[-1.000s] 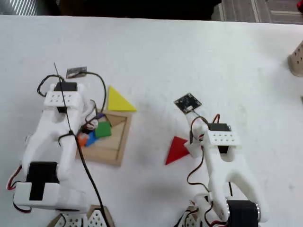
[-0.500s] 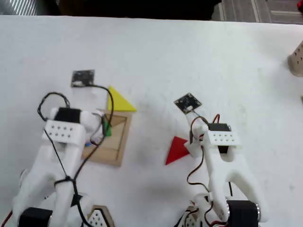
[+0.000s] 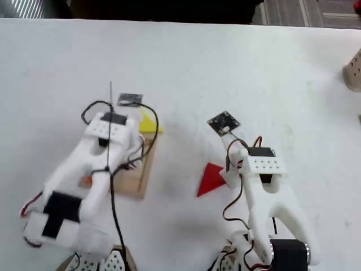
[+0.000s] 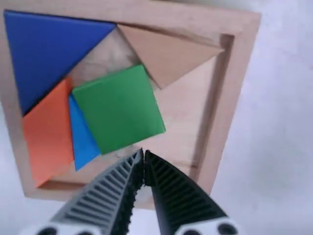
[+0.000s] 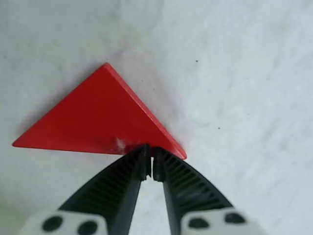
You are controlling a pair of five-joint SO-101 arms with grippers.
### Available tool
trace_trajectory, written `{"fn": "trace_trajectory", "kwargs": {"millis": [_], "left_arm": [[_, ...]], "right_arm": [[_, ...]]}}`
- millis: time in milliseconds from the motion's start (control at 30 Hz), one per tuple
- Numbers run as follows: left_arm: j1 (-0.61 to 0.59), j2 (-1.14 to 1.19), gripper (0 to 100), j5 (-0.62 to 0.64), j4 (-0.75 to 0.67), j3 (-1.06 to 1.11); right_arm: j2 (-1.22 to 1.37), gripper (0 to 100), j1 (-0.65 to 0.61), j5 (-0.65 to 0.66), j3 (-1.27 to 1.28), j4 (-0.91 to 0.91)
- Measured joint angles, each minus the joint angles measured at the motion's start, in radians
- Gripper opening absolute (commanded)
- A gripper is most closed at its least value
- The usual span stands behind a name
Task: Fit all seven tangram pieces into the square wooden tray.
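**Left wrist view:** the square wooden tray (image 4: 234, 88) holds a large blue triangle (image 4: 49, 54), an orange piece (image 4: 49, 137), a small blue piece (image 4: 83, 139), a tan triangle (image 4: 168, 54) and a green square (image 4: 120, 107) lying askew. The left gripper (image 4: 143, 159), pressed together and empty, hangs over the tray's rim.

**High view:** the left arm (image 3: 90, 164) hides most of the tray and part of a yellow triangle (image 3: 151, 125) just beside it.

**Right wrist view:** the right gripper (image 5: 149, 156), also pressed together, has its tips at the edge of the red triangle (image 5: 98, 120), which lies on the surface (image 3: 225, 68) well apart from the tray.

My overhead feed looks down on a white, evenly lit desk (image 3: 237, 62). Past its far edge I see a dark band (image 3: 169, 8), then grey floor planks (image 3: 316, 11) toward the right. A tan perforated block (image 3: 353, 70) sits at the desk's right edge.
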Motion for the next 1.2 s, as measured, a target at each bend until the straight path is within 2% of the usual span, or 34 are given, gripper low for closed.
{"fn": "trace_trajectory", "kwargs": {"millis": [133, 300, 500, 767, 1067, 1200], "left_arm": [[-0.02, 0.173, 2, 0.0, 0.0, -0.117], [-0.021, 0.27, 2, 0.005, 0.005, -0.213], [-0.023, 0.31, 2, 0.1, 0.005, -0.295], [-0.023, 0.295, 2, 0.112, 0.075, -0.307], [-0.023, 0.063, 2, 0.114, 0.084, -0.255], [-0.028, 0.046, 2, 0.114, -0.005, -0.255]], "right_arm": [[0.0, 1.7, 0.0, 0.0, 0.0, 0.0], [0.0, 1.7, 0.0, 0.0, 0.0, 0.0], [0.0, 1.7, 0.0, 0.0, 0.0, 0.0], [0.0, 1.7, 0.0, 0.0, 0.0, 0.0], [0.0, 1.7, 0.0, 0.0, 0.0, 0.0], [0.0, 1.7, 0.0, 0.0, 0.0, 0.0]]}}
